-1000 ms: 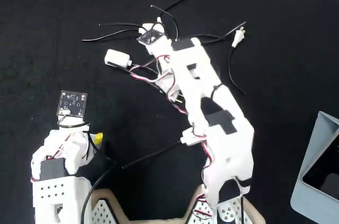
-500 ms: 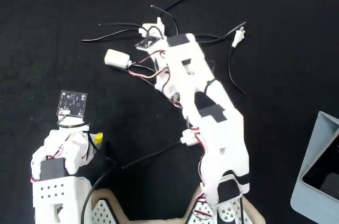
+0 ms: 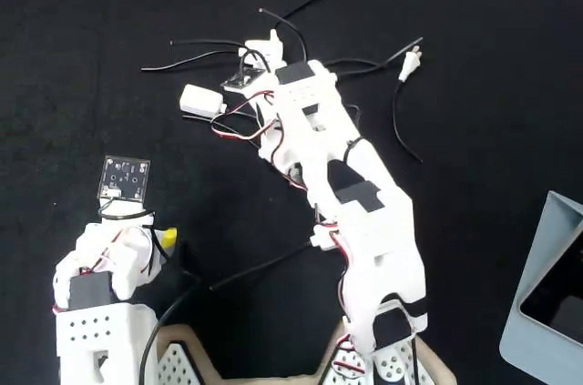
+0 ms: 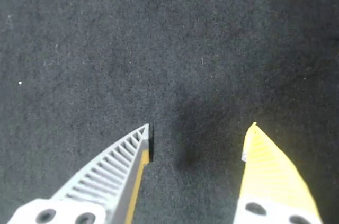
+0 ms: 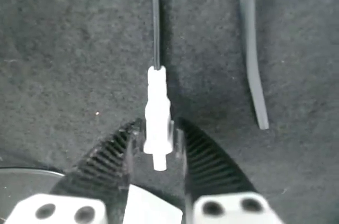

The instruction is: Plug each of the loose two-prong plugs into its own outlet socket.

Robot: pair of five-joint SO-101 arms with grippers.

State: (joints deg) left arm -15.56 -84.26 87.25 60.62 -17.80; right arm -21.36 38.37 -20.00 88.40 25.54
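Note:
A small white two-prong plug [image 5: 158, 107] on a black cord lies on the black cloth between the fingers of my right gripper [image 5: 157, 126], which is shut on its sides. From above, that plug [image 3: 274, 42] is near the middle of the table, hidden under the right arm [image 3: 266, 55]. A white outlet socket block [image 3: 201, 99] lies just left of it. Another white plug [image 3: 410, 62] lies farther right. My left gripper [image 4: 200, 126] is open over bare cloth, folded back at the near left [image 3: 168, 238].
Loose black cords [image 3: 209, 55] sprawl around the far middle, and one cord end [image 5: 254, 75] lies beside the gripped plug. A grey bin [image 3: 547, 294] stands at the right edge. A small circuit board [image 3: 125, 178] sits above the left arm.
The right arm has swung slightly left and drawn back a little, bringing its gripper onto the plug near the socket block. The left arm has stayed still.

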